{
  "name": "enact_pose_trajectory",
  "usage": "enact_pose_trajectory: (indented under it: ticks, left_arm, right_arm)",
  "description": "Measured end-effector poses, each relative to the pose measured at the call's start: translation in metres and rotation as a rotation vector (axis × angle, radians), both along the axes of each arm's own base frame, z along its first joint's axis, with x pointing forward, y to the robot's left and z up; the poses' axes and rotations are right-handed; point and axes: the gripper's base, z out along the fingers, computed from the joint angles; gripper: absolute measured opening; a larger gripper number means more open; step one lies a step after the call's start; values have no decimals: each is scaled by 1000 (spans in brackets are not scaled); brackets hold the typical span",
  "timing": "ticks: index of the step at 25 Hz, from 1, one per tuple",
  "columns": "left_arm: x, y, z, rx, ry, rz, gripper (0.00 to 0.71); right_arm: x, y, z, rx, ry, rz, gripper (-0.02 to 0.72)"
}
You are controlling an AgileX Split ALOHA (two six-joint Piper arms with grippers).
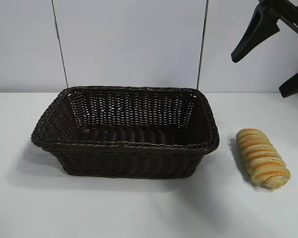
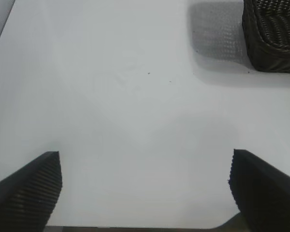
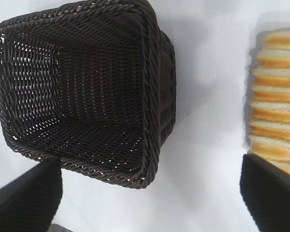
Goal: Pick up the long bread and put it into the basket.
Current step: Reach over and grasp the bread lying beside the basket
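The long bread (image 1: 263, 157), golden-tan with orange-brown ridges, lies on the white table to the right of the basket (image 1: 124, 145), apart from it. The dark brown wicker basket stands mid-table with nothing in it. My right gripper (image 1: 259, 76) hangs open high above the bread, at the upper right. In the right wrist view the right gripper (image 3: 151, 166) spans bare table, with the basket (image 3: 152, 96) towards one finger and the bread (image 3: 275, 96) by the other. My left gripper (image 2: 145, 159) is open over bare table, with a corner of the basket (image 2: 273, 38) farther off.
A white wall with two thin dark vertical seams (image 1: 59, 44) rises behind the table. The white tabletop (image 1: 139, 208) stretches in front of the basket and bread. The table's edge (image 2: 135, 228) shows just behind the left gripper.
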Motion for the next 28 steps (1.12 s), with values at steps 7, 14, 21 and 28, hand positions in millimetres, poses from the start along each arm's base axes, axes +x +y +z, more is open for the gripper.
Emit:
enact_pose_trajectory:
  ticks: [7, 14, 21, 28]
  left_arm:
    - [0, -2, 0, -28, 1, -11, 678]
    - [-16, -2, 1, -34, -109, -13, 678]
    - [-28, -1, 1, -37, -191, -14, 678]
    - [-28, -1, 1, -37, -191, -14, 678]
  right_arm:
    - [0, 0, 0, 0, 0, 0, 694]
    - [0, 0, 0, 0, -1, -1, 694]
    - [3, -7, 8, -107, -30, 43, 694]
    - [4, -31, -1, -413, 17, 85, 694]
